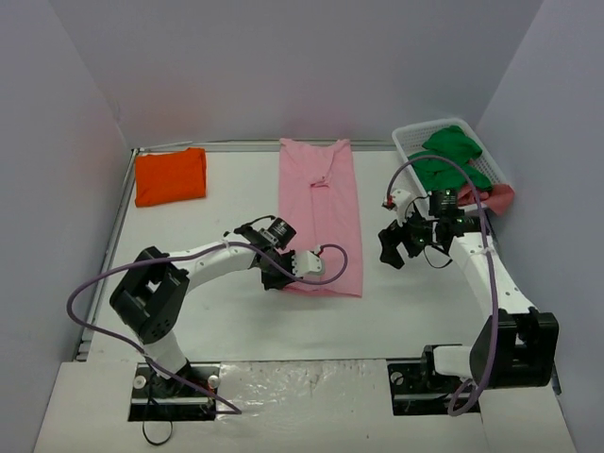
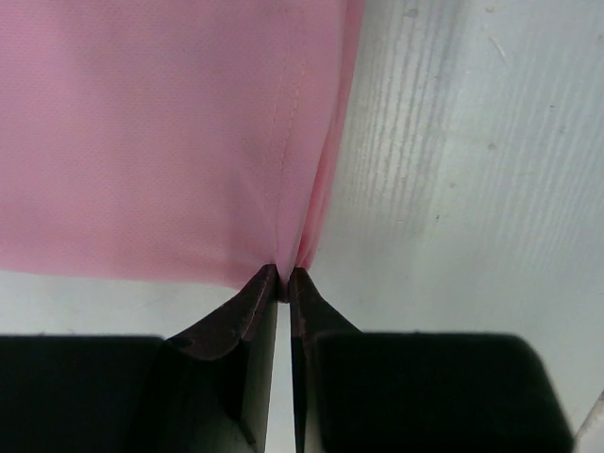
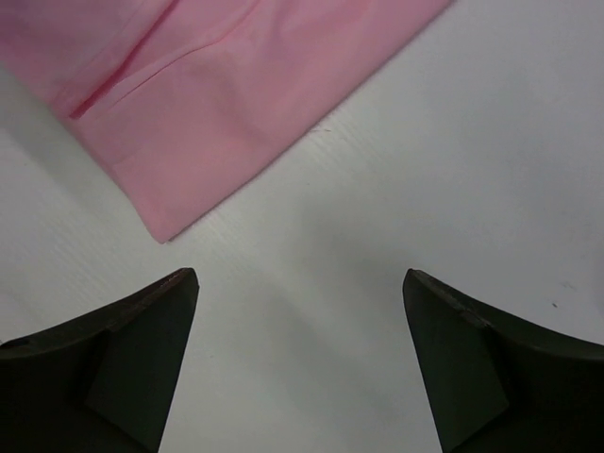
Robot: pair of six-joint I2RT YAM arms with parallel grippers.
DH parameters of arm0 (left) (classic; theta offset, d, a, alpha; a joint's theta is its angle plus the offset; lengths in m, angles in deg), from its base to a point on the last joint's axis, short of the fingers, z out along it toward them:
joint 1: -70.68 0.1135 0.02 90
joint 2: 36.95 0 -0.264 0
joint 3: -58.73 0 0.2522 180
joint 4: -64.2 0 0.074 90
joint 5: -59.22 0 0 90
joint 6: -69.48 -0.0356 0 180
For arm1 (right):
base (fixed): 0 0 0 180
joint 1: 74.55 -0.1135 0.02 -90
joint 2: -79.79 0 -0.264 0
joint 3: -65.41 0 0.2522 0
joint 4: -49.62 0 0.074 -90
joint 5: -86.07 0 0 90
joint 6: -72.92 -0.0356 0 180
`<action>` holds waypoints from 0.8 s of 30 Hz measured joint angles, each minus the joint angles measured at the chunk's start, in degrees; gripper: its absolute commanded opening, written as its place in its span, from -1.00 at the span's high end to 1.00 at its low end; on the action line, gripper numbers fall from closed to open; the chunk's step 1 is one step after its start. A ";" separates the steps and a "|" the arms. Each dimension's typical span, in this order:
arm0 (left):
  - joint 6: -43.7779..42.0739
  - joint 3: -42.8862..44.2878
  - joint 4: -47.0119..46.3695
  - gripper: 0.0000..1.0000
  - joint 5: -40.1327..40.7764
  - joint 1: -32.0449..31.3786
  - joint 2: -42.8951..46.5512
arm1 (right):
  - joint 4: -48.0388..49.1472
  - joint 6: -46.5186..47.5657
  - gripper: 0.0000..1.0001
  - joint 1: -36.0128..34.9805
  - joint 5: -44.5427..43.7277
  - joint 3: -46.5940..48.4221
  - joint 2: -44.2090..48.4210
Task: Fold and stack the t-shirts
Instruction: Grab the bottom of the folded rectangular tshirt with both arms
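Observation:
A light pink t-shirt [image 1: 321, 212] lies folded into a long narrow strip down the middle of the table. My left gripper [image 1: 280, 276] is shut on its near left corner; in the left wrist view the pink t-shirt [image 2: 170, 132] bunches into a pinch between the tips of the left gripper [image 2: 283, 276]. A bright orange t-shirt [image 1: 170, 176] lies folded at the far left. My right gripper [image 1: 394, 247] hangs open to the right of the pink strip. In the right wrist view the right gripper [image 3: 300, 278] has bare table between its fingers, and the pink t-shirt's corner [image 3: 217, 85] lies apart from them.
A white slatted basket [image 1: 411, 142] at the far right holds green cloth [image 1: 453, 159] and a pink piece [image 1: 493, 196] over its near rim. Purple cables loop from both arms. White walls enclose the table on three sides.

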 measured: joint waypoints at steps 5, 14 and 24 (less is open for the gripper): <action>-0.46 1.18 2.95 0.85 -3.41 1.29 -1.97 | -2.16 5.70 -0.78 -4.92 1.55 -2.71 4.44; -0.50 2.80 5.44 0.86 -6.14 3.08 -4.68 | -3.65 20.70 -0.43 -7.13 1.90 -6.21 6.54; -0.35 4.39 7.21 0.87 -7.72 3.56 -6.71 | -4.59 25.81 -0.15 -18.03 1.16 -6.75 0.15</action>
